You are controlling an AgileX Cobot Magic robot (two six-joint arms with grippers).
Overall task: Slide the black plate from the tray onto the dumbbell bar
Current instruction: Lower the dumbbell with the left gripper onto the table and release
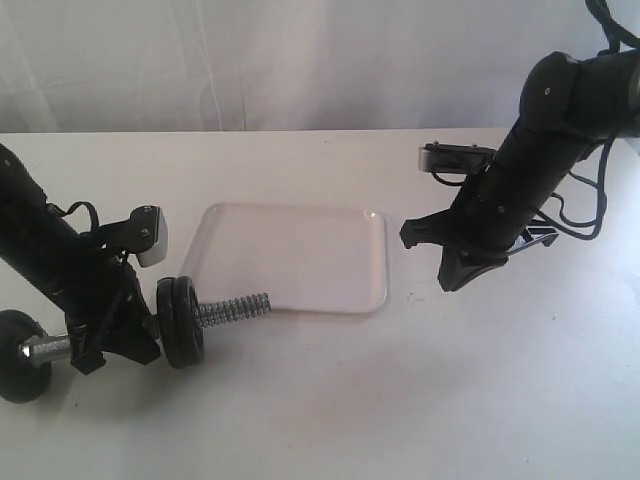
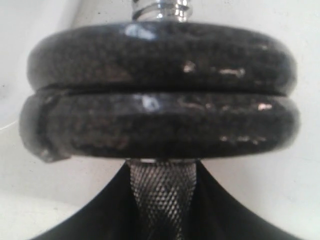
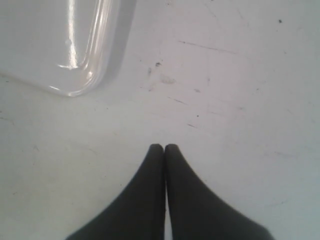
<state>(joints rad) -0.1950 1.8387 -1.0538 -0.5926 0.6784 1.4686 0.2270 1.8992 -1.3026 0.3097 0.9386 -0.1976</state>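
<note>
Bar axis, exterior view: the slim chrome dumbbell bar (image 1: pixel 235 308) lies on the white table (image 1: pixel 420 400) at the near left. Its long axis runs left to right, and its coarse threaded end points at the near-left corner of the shallow white glossy tray (image 1: pixel 300 255).
Plate, exterior view: the small round matte-black plate (image 1: pixel 190 335) is threaded on the bar, face to face with a second black disc (image 1: pixel 170 315). Nothing lies in the tray, so I judge the slide done or nearly so.
Left gripper, exterior view: the left gripper (image 1: pixel 112 345) is clamped around the bar's middle, just left of the pair. It is by far the nearer arm.
Right gripper, exterior view: the right gripper (image 1: pixel 448 275) hangs over bare table just right of the tray, well apart from the bar.
Far-left end, exterior view: a third black disc (image 1: pixel 15 355) is cut off by the frame edge.
Left wrist view: the black plate (image 2: pixel 160 57) is pressed against its twin (image 2: pixel 160 125). The knurled grip (image 2: pixel 161 190) runs between dark fingers (image 2: pixel 95 227), whose tips are against it just below the plates.
Right wrist view: the fingertips (image 3: pixel 164 148) are pressed together on nothing, with a tray corner (image 3: pixel 95 50) beyond.
Hard to tell: I cannot be sure which of the pair is the task's own; I take the one nearer the free thread.
</note>
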